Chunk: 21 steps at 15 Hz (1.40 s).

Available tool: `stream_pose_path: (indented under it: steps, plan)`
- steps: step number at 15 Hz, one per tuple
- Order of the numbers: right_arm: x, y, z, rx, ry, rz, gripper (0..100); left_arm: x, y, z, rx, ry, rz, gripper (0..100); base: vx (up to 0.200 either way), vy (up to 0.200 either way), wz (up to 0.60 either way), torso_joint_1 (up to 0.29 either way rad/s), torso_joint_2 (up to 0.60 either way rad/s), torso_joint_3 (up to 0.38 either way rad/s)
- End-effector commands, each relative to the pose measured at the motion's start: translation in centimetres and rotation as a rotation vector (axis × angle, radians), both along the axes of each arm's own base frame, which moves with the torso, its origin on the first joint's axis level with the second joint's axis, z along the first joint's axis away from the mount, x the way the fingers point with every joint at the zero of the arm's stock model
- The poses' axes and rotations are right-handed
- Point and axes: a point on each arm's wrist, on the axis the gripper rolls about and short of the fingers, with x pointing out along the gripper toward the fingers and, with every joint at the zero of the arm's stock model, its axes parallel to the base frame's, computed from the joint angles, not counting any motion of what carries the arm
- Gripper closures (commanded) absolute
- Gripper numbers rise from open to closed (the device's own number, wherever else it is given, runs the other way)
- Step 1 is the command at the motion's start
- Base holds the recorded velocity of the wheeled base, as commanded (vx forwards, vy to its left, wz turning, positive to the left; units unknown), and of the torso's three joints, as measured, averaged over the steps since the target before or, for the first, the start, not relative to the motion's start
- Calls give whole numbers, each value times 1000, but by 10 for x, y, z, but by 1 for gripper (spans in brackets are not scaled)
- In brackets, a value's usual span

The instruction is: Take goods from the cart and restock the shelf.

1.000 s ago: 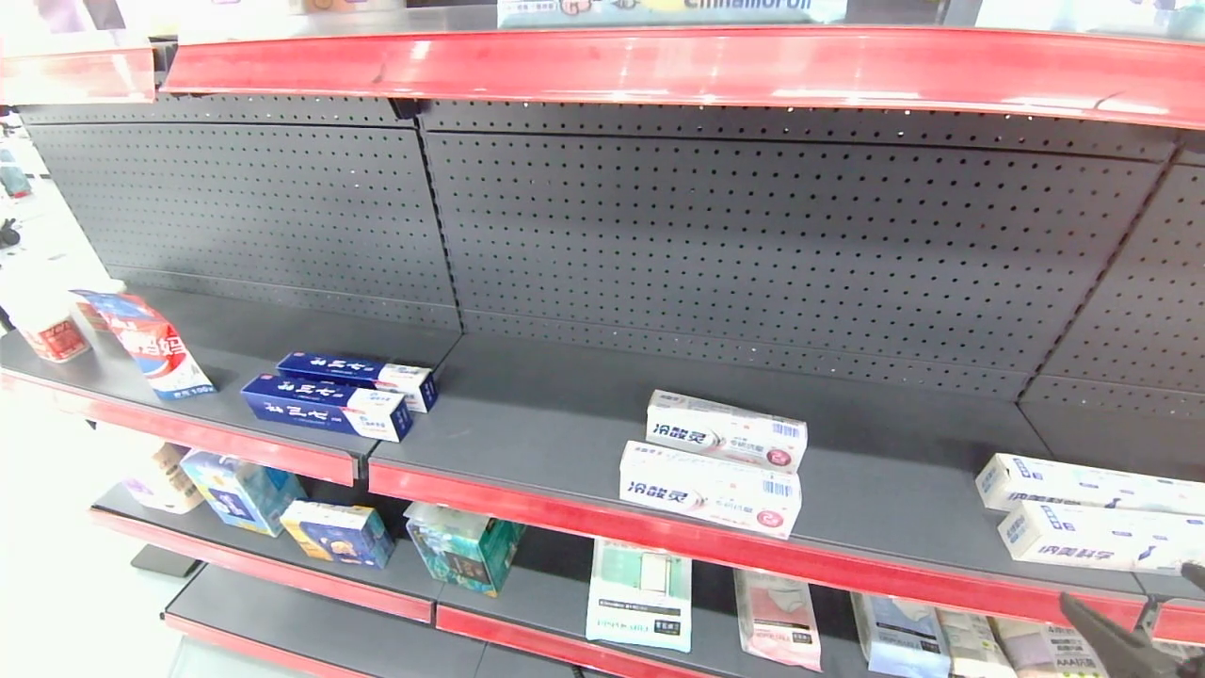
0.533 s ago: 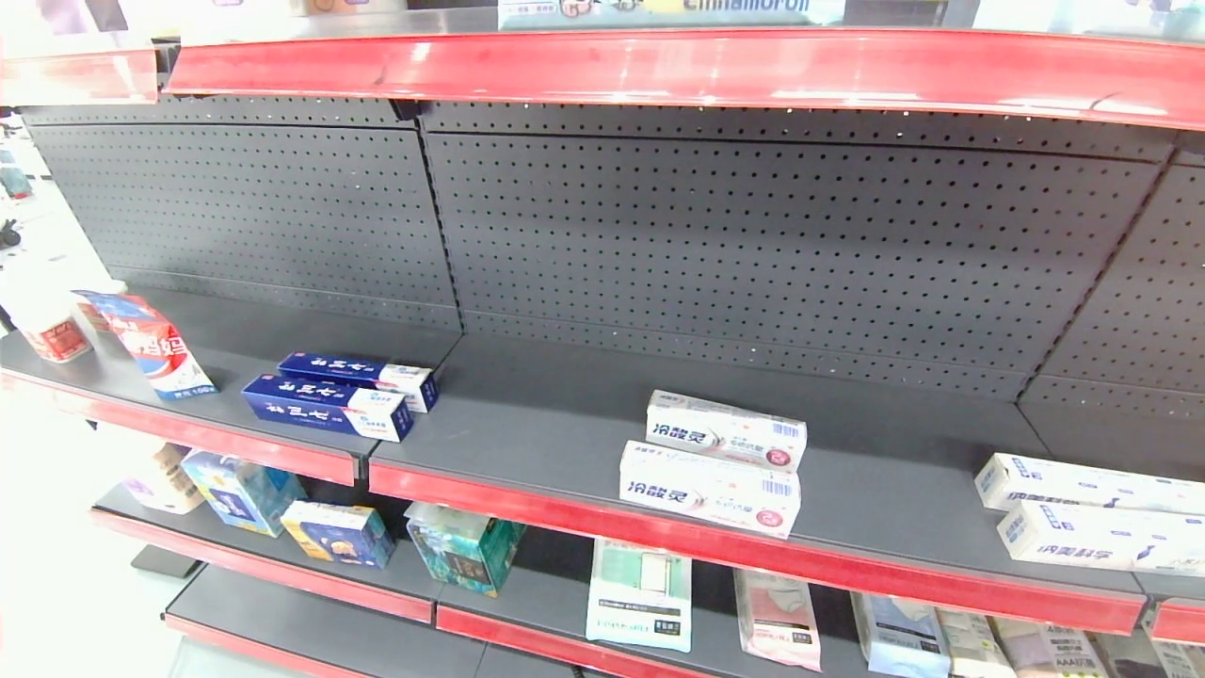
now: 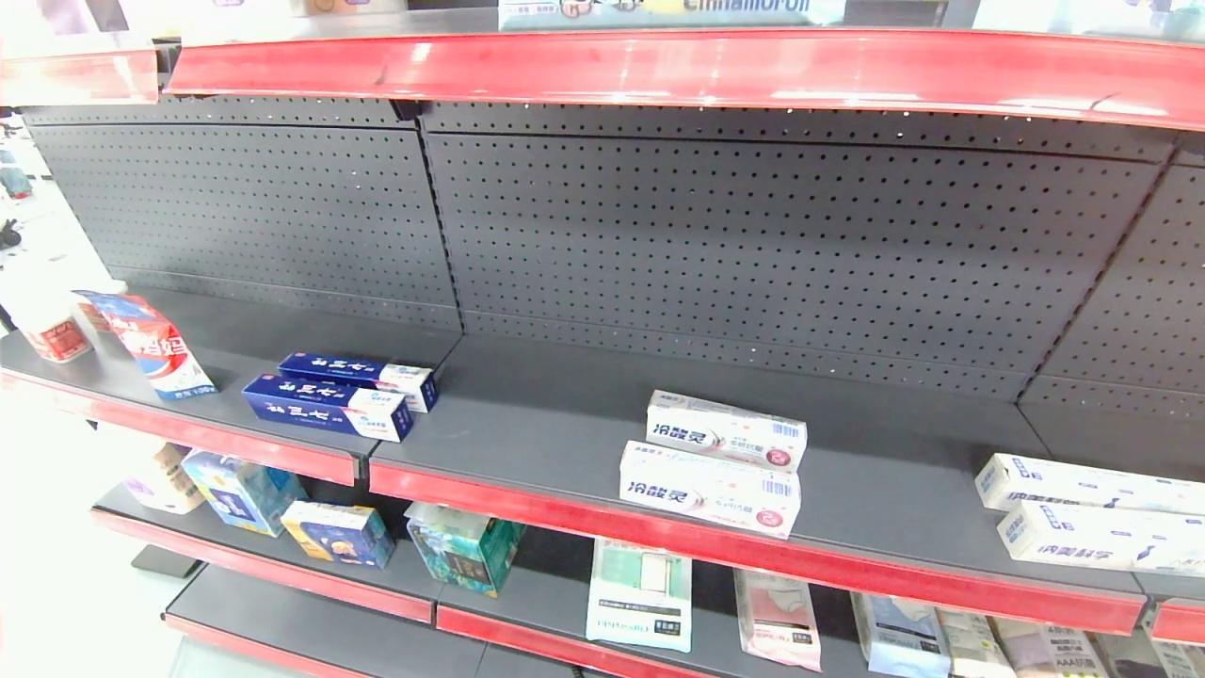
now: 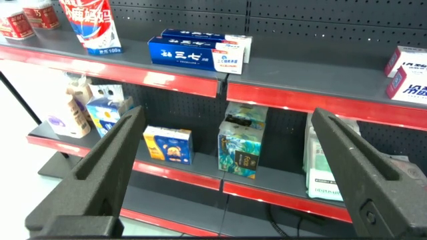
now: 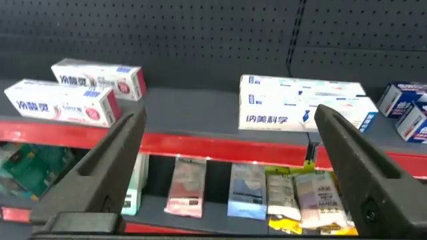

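Observation:
The dark shelf (image 3: 565,414) with a red front edge carries toothpaste boxes. Two blue boxes (image 3: 328,407) lie at its left, two white boxes (image 3: 711,488) in the middle, and two more white boxes (image 3: 1083,535) at the right. My left gripper (image 4: 227,117) is open and holds nothing; it hangs in front of the shelf, below the blue boxes (image 4: 193,51). My right gripper (image 5: 230,112) is also open and holds nothing. It faces the shelf edge between the middle white boxes (image 5: 63,101) and the right white boxes (image 5: 300,110).
A red and blue pouch (image 3: 151,344) stands at the shelf's far left beside a white bottle (image 3: 52,330). The lower shelf holds boxes (image 3: 339,532), a teal box (image 4: 241,143) and flat packs (image 5: 187,187). Bare shelf lies between the groups. More blue-white boxes (image 5: 407,110) sit further right.
The right gripper showed at the head view's lower right corner one second ago and has since dropped out of that view. The goods on the shelf have not moved.

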Motion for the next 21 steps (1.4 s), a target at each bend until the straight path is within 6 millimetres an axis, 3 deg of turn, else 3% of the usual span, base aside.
stream_pose_path:
  steps: [1,5,7,13,21]
  plan:
    - [0,0,-2,19,-1,0,0,0,0,0,1,1,0,0,0,0,0,0,0,0]
    - [1,1,-7,74,46,44,0,0,0,0,-1,1,0,0,0,0,0,0,0,0]
    - [1,2,-8,0,55,97,0,0,0,0,-1,1,0,0,0,0,0,0,0,0]
    - [1,2,-8,5,55,97,0,0,0,0,-2,1,0,0,0,0,0,0,0,0]
    - [1,2,-8,5,55,97,0,0,0,0,-1,1,0,0,0,0,-525,5,1,-3]
